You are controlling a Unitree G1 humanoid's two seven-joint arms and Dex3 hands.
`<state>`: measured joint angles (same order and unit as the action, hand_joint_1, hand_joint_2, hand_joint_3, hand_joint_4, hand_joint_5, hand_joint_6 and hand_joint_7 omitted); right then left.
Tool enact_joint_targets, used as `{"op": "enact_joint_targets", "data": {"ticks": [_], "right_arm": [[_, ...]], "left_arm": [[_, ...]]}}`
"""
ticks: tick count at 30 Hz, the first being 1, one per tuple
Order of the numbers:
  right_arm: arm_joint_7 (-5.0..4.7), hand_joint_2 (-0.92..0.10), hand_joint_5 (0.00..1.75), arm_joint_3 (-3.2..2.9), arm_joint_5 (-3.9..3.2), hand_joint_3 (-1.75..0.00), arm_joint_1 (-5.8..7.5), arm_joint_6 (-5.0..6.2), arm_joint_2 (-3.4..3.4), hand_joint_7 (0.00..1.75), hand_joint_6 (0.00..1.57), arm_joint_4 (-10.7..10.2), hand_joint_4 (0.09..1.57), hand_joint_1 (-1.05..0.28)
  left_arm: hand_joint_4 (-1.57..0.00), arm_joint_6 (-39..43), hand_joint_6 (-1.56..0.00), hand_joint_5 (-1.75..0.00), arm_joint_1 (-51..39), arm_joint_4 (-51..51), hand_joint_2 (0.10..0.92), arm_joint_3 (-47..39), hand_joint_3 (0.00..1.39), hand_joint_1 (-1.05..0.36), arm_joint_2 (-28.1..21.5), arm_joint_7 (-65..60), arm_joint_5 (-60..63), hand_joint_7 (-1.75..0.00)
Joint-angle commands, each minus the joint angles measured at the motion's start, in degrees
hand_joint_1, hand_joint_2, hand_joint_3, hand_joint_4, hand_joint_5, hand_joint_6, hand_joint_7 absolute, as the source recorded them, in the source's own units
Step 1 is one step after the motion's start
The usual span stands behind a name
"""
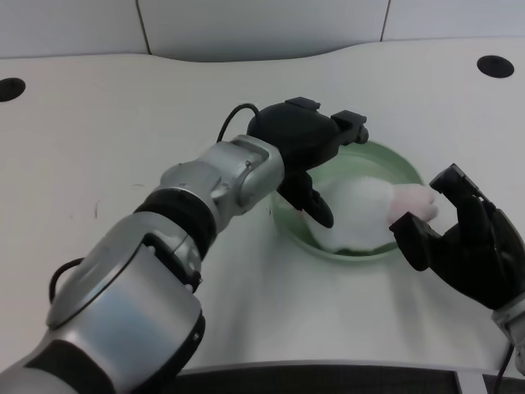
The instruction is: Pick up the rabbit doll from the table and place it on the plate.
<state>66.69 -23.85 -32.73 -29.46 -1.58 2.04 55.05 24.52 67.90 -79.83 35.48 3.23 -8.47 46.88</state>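
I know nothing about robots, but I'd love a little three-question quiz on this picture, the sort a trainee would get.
1. True or false: the white plush rabbit doll lies on the pale green round plate.
2. Which is nearest the doll's pink ear end? A) the black left hand B) the black right hand C) the dark round hole in the white table
3. Fill in: the left hand hangs over the plate's ____ side in the picture.

Key:
1. True; most of the doll lies inside the rim.
2. B; the right hand's fingers are right beside the ear end.
3. Left; whether its fingers touch the doll cannot be told.
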Motion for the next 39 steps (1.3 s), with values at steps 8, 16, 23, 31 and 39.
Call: {"op": "enact_joint_targets", "data": {"ticks": [8, 16, 23, 31, 39], "right_arm": [[-0.01, -0.91, 1.75, -0.11, -0.38, -0.33, -0.33, -0.44, 1.22, 1.75, 0.66, 0.1, 0.87, -0.63], [-0.77, -0.92, 1.75, -0.01, -0.07, -0.31, -0.23, -0.74, 1.86, 1.75, 0.65, 0.2, 0.86, -0.63], [-1.45, -0.92, 1.75, 0.18, 0.13, -0.32, -0.37, -0.77, 1.96, 1.75, 0.65, 0.4, 0.87, -0.62], [-3.65, -0.92, 1.75, 0.83, 0.70, -0.36, -0.11, -0.34, 1.88, 1.75, 0.65, -0.1, 0.87, -0.61], [-4.25, -0.92, 1.75, 0.81, 0.65, -0.35, -0.84, -0.35, 2.92, 1.75, 0.65, 1.5, 0.86, -0.61]], "left_arm": [[0.00, 6.9, -0.03, -1.14, -0.5, 0.6, 0.904, -6.2, 0.01, -0.98, -9.4, -0.7, -5.8, -0.82], [-0.04, 14.0, -0.13, -1.32, -5.9, 1.5, 0.910, -13.9, 0.01, -0.95, -16.9, 1.0, -13.2, -0.83], [-0.11, 16.0, -0.21, -1.34, -9.2, 1.9, 0.910, -19.0, 0.00, -0.96, -18.5, 5.9, -18.9, -0.83], [-0.56, 18.7, -0.66, -1.41, -17.1, 3.4, 0.901, -29.7, 0.00, -0.98, -21.1, 18.6, -30.7, -0.89], [-1.06, 18.8, -1.03, -1.74, -29.0, 4.8, 0.921, -40.3, 0.03, -0.92, -18.0, 32.5, -43.7, -1.60]]}}
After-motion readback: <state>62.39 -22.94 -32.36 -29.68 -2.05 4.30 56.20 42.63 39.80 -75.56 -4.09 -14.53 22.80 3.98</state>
